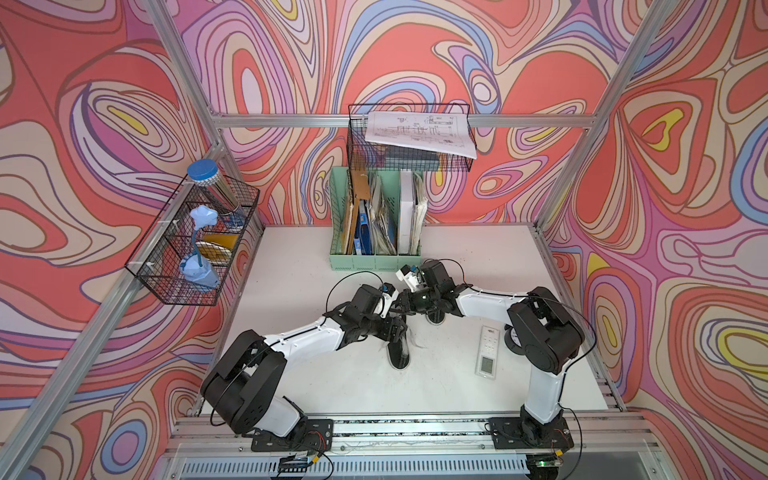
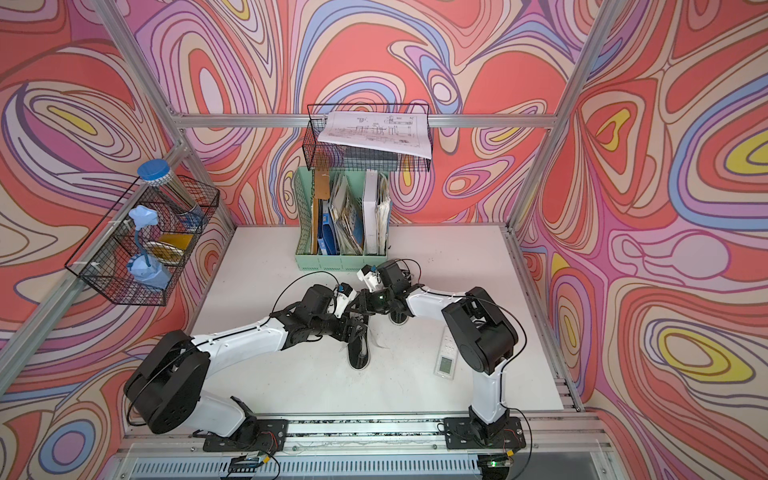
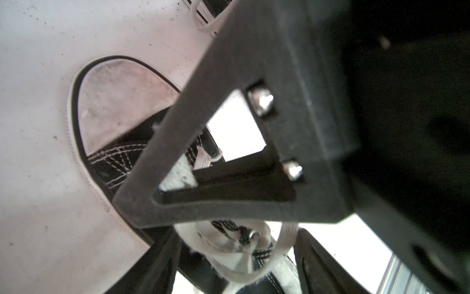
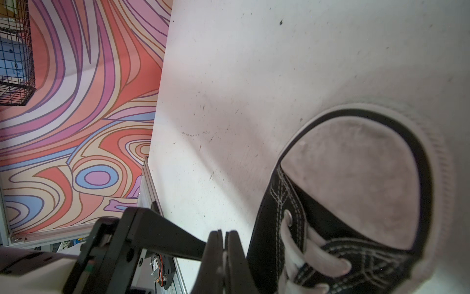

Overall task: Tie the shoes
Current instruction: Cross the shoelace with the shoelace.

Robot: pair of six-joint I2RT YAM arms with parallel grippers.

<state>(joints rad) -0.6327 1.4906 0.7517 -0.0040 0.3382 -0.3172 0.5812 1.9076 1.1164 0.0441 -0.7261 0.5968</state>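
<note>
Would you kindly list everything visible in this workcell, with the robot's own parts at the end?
shoes: two, black with white laces, mid-table; the other largely covered
remote control: one, white-grey, table, right of the shoes
file organiser: one, mint green, back of table, holding folders
wire baskets: two, black; one on the back rail, one on the left frame
printed sheet: one, white, on the back basket
jar: one, clear with blue lid, left basket
flower ornament: one, blue, left basket
table: one, white
arms: two, white and black
left gripper: one, black, over the near shoe's laces
right gripper: one, black, shut, beside a shoe
</note>
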